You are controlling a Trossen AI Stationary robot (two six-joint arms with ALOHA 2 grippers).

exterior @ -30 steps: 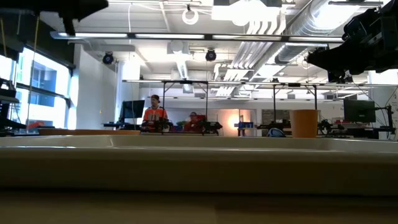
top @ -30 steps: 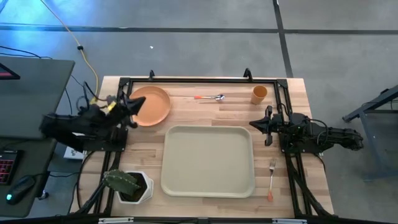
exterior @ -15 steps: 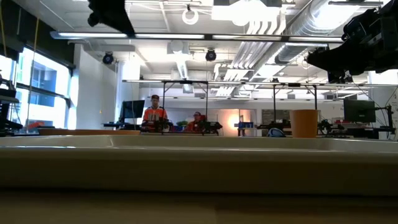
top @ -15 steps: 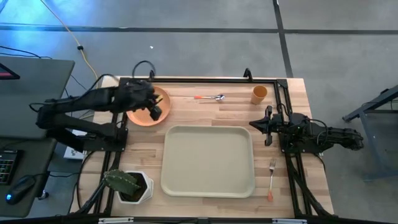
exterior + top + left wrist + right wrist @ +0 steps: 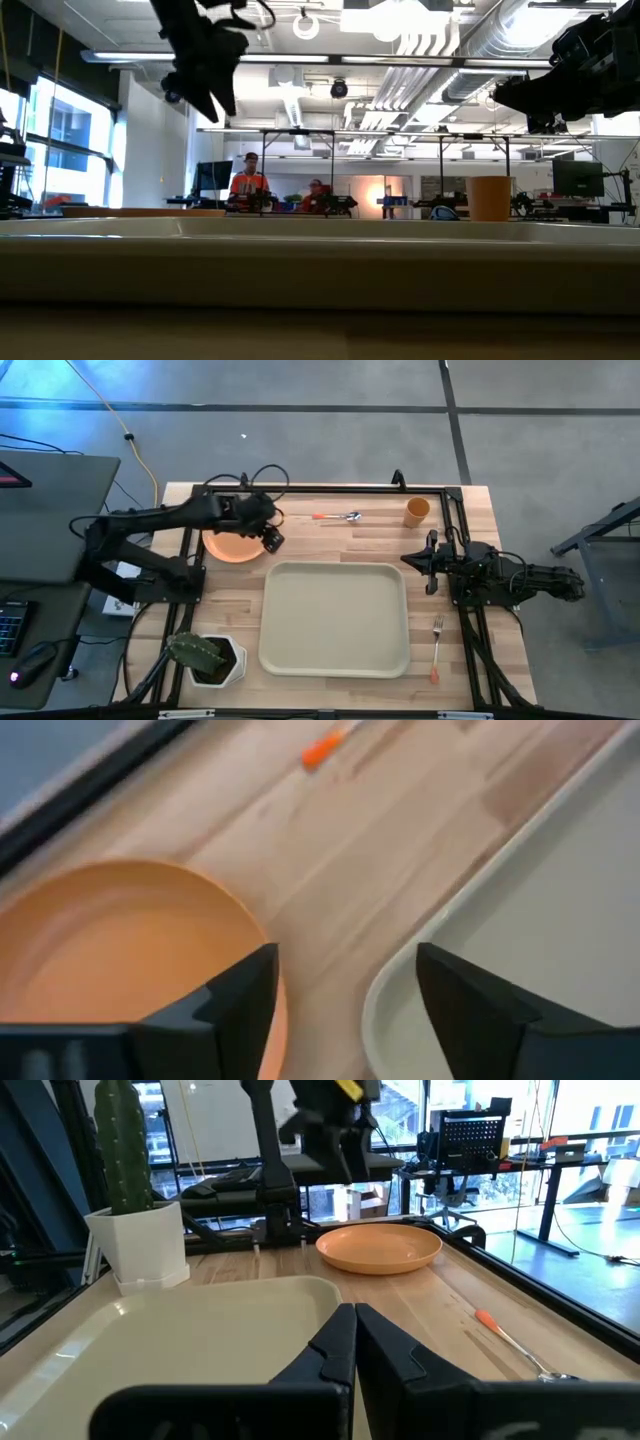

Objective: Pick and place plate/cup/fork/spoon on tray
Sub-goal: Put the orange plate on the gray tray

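The orange plate (image 5: 228, 544) lies flat on the table at the far left, next to the beige tray (image 5: 335, 618). My left gripper (image 5: 272, 540) hovers open over the plate's right edge (image 5: 262, 935). Bare wood shows between its fingers, with the tray's corner (image 5: 385, 990) beside them. The spoon (image 5: 338, 517) and the orange cup (image 5: 417, 511) sit along the far edge. Right of the tray lies the fork (image 5: 437, 648). My right gripper (image 5: 420, 560) waits shut at the right, just beyond the tray's far right corner.
A white pot holding a cactus (image 5: 205, 658) stands at the near left corner. A black frame (image 5: 320, 490) runs along the table's far edge and sides. People sit in the room far behind the table (image 5: 248, 187).
My left arm has swung from the plate's left edge toward the right, across the plate, and now has its gripper over the plate's right edge. In the low view the gripper has come down into the picture. Nothing on the table has moved.
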